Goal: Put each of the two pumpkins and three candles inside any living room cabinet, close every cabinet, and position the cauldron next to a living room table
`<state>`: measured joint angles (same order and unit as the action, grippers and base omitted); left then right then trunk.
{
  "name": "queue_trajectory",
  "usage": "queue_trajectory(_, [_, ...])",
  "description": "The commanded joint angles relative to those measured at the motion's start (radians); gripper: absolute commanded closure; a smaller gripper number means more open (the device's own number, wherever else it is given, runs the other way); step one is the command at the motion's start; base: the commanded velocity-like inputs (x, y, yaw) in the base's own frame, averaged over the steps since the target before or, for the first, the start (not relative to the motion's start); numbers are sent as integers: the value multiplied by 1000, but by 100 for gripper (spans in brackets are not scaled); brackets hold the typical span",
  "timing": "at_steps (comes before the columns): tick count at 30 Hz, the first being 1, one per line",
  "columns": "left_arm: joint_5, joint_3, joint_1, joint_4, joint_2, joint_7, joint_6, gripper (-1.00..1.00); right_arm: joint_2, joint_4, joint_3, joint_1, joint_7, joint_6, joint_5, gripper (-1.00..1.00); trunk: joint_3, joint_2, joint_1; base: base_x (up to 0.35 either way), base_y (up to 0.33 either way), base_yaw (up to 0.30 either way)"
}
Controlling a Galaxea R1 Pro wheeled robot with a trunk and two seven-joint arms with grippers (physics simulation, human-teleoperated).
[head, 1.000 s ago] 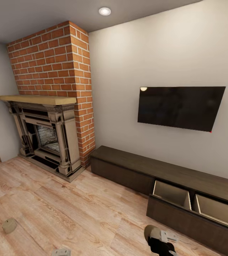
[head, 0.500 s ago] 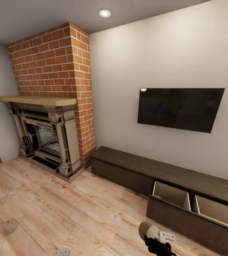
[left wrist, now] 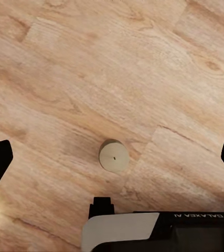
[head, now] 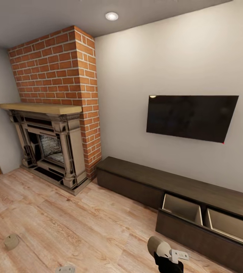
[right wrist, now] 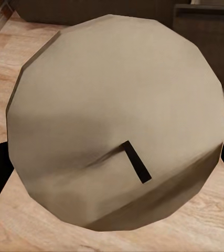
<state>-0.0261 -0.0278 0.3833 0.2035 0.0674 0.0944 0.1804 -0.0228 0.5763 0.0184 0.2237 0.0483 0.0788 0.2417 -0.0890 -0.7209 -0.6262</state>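
Setting: home living room. Evidence: brick chimney breast [head: 66,72] with an ornate fireplace [head: 49,148] and wooden mantel at far left; flat dark TV [head: 191,116] mounted on the pale right wall; long low dark-brown cabinet [head: 166,189] beneath it; light wood plank floor [head: 60,223]; recessed ceiling light [head: 112,16].

cabinet [head: 182,189] drawers open | candle [head: 11,241] on floor [head: 79,227]

brick fireplace [head: 53,113], wall television [head: 191,116], wooden floor [head: 60,223]
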Motion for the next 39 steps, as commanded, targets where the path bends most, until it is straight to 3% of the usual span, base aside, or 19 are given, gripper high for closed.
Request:
queue_trajectory(1, [-2, -3, 0, 2, 0, 4, 7, -100, 0, -1, 2, 1, 5, 4, 11, 100, 2, 6, 4, 0, 0, 0])
queue_trajectory(23, [11, 0, 0, 0, 0, 4, -49, -100, 0, -3, 3, 0, 5, 4, 11, 100, 70, 160, 88, 0, 0, 0])
queue_trajectory(31, [6, -1, 0, 1, 0, 2, -51, -100, 1, -4, 3, 0, 5, 3, 11, 100, 70, 160, 88, 0, 0, 0])
queue_trajectory(39, [6, 0, 0, 1, 0, 2, -53, -100, 1, -4, 3, 0, 5, 3, 11, 100, 45, 104, 57, 0, 0, 0])
